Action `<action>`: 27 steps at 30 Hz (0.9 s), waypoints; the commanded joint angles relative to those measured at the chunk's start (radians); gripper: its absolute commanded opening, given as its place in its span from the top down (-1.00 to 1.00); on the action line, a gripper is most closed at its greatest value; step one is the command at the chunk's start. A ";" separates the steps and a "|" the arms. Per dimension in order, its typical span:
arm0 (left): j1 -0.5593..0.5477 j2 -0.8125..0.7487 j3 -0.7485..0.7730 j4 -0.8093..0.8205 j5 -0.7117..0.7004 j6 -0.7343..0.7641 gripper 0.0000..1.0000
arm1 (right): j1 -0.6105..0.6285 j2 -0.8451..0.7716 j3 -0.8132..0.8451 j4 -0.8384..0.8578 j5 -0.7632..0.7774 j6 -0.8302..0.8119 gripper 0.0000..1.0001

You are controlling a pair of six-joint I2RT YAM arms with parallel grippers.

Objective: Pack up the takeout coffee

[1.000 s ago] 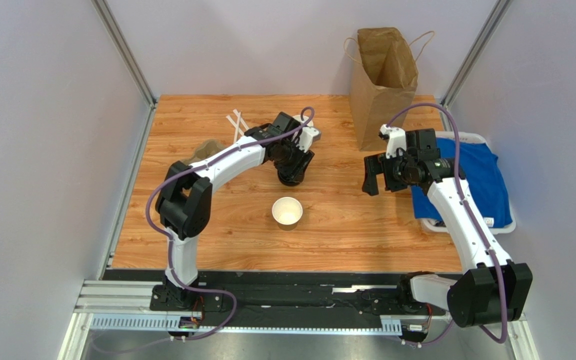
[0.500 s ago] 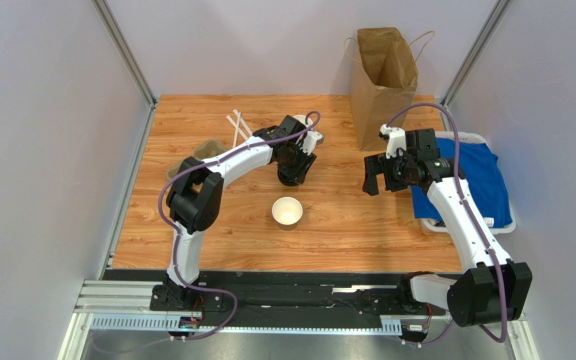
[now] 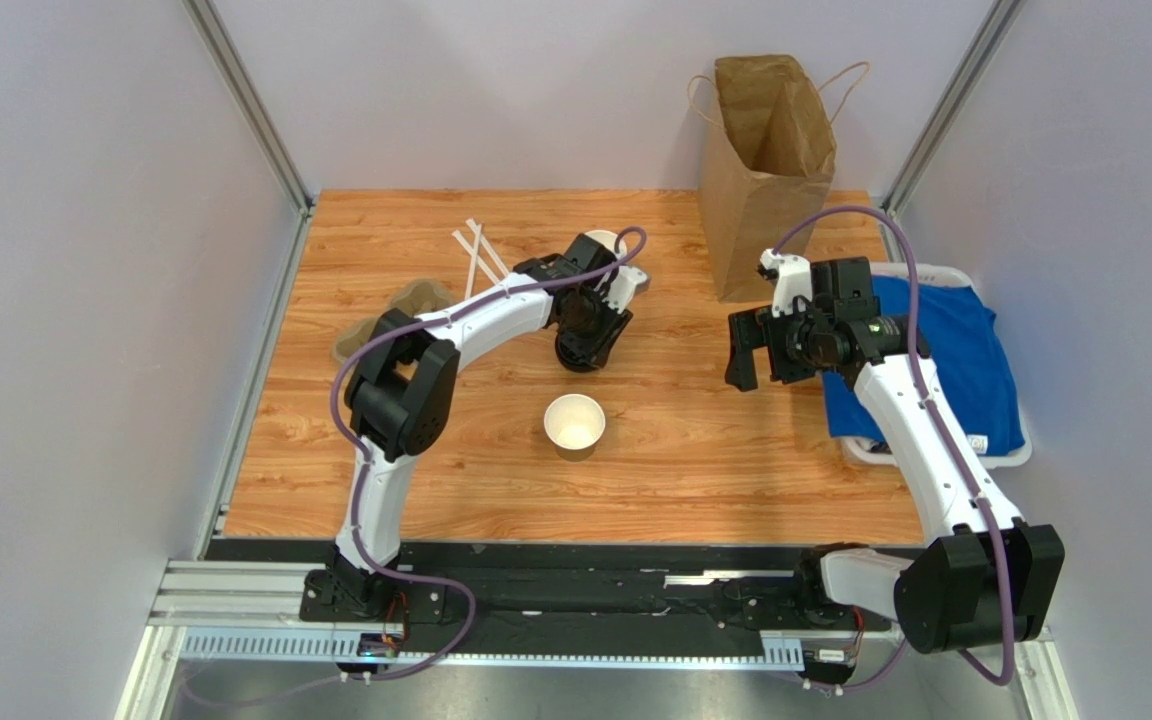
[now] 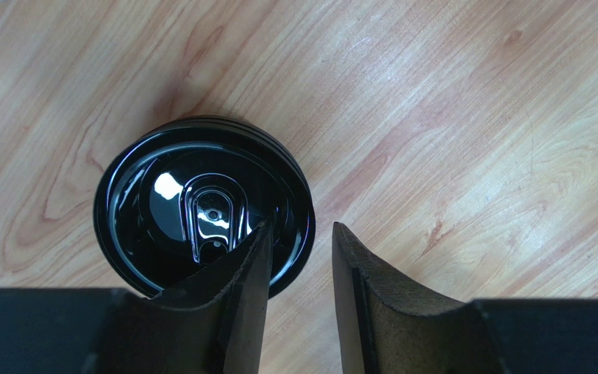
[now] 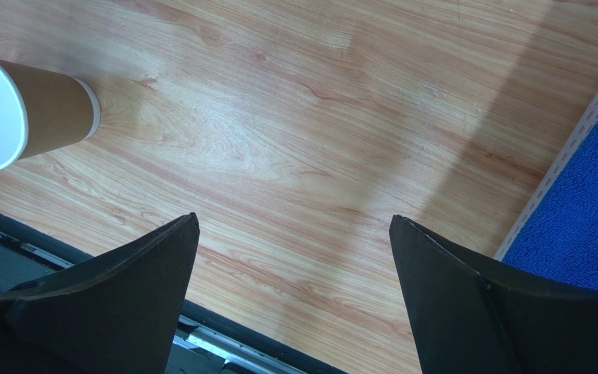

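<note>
A stack of round glossy black lids shows in the left wrist view, seen from straight above, standing on the wood table. In the top view it is mostly hidden under my left gripper (image 3: 585, 333); only a dark edge (image 3: 582, 360) shows. My left gripper (image 4: 300, 234) is just above it with its jaws a narrow gap apart. The left finger (image 4: 232, 296) overlaps the lid's right part and the right finger (image 4: 372, 296) is outside the rim. My right gripper (image 3: 748, 348) is wide open and empty over bare wood (image 5: 294, 226).
A lidless brown cup (image 3: 575, 423), white inside, stands in front of the stack of lids and shows in the right wrist view (image 5: 13, 113). An open brown paper bag (image 3: 766, 150) stands at the back right. White straws (image 3: 473, 252), a pulp carrier (image 3: 409, 300) and a blue cloth in a white tray (image 3: 943, 360) lie around.
My left arm's elbow has swung right and forward, and its gripper has shifted slightly over the stack of lids. The right arm has not moved.
</note>
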 commanded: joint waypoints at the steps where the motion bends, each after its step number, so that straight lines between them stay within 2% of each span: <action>1: -0.005 0.011 0.058 0.009 0.000 0.023 0.19 | 0.006 0.002 0.031 0.023 0.005 -0.002 -1.00; 10: -0.004 0.007 0.069 0.005 0.008 0.023 0.61 | 0.006 0.006 0.031 0.025 0.005 -0.002 -1.00; 19: -0.004 0.027 0.081 -0.006 0.002 0.020 0.48 | 0.006 0.006 0.031 0.026 0.010 -0.004 -1.00; 27: -0.004 0.042 0.087 -0.010 -0.001 0.022 0.45 | 0.006 0.008 0.034 0.026 0.008 -0.002 -1.00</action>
